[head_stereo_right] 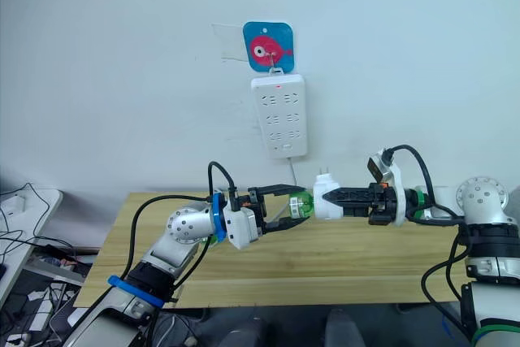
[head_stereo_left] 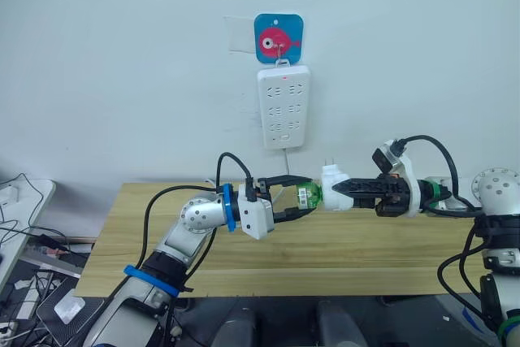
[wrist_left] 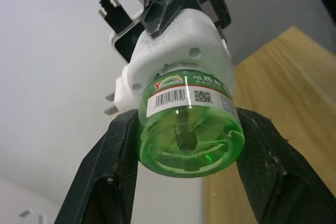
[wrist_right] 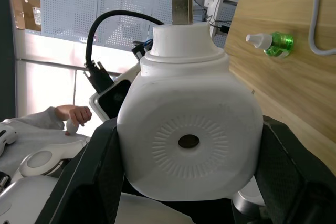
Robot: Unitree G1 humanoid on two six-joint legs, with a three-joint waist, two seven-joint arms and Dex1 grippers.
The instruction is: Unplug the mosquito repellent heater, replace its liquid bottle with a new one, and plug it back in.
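The green bottle [wrist_left: 190,129] is wearing a white label [wrist_left: 181,95] around it. The label is showing a black barcode with tiny numbers under it, but they are too small to read. Next to the barcode a little square code is sitting. Above it there is a small red, yellow and green logo and some white writing, too small to make out. On the wall, a blue sign [head_stereo_left: 279,37] is showing a pink fish picture with no words.
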